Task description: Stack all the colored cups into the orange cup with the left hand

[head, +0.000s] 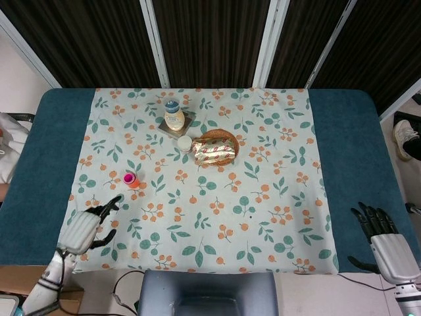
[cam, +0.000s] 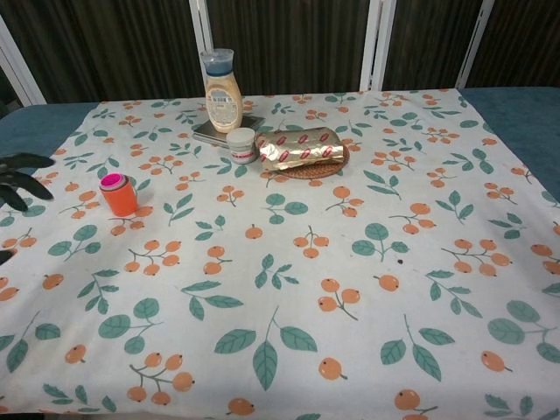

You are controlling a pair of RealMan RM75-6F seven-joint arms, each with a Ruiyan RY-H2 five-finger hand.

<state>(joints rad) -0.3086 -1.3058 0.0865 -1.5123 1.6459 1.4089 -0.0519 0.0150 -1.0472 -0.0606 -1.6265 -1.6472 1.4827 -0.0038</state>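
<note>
Nearest of all, my left hand (head: 84, 227) hangs by the near-left corner of the flowered tablecloth (head: 276, 197), fingers spread and holding nothing, well apart from the cups. I take that as a sign the stacking is done: I see no loose colored cup on the cloth. My right hand (head: 383, 236) hovers open off the near-right corner over the blue table (head: 355, 131), idle since the task belongs to the left. Farther in, toward the left, the orange cup (cam: 119, 196) stands upright with the pink cup (cam: 112, 181) seated inside, only its rim showing. At the far side sit a sauce bottle (cam: 221, 90), a small white jar (cam: 241, 144) and a basket (cam: 337, 161) holding a foil packet (cam: 299, 147). The head view shows both hands whole; the chest view catches only dark fingertips (cam: 19, 179) at its left edge, yet shows the nested cups from the side.
</note>
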